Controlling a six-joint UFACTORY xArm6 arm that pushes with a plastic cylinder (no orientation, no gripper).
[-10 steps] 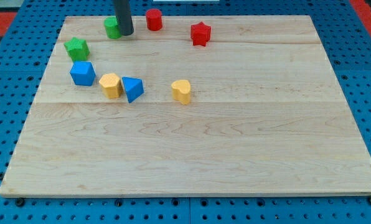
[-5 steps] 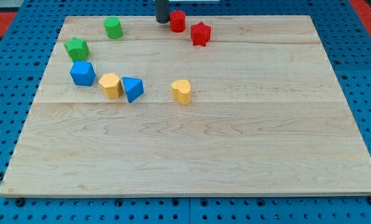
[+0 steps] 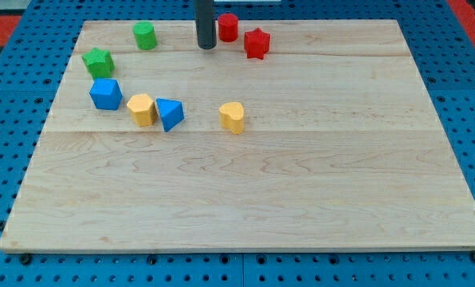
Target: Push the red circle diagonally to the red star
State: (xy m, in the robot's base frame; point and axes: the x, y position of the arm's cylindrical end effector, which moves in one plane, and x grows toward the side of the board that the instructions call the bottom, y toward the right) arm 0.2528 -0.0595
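Observation:
The red circle stands near the board's top edge, just up and left of the red star, with a small gap between them. My tip rests on the board to the left of the red circle and slightly below it, apart from it by a narrow gap.
A green cylinder and a green star sit at the upper left. Below them lie a blue block, a yellow hexagon, a blue triangle and a yellow heart-like block. The wooden board lies on blue pegboard.
The red circle was pushed right toward the red star over the past second. My tip has since drawn back down and slightly left from the circle.

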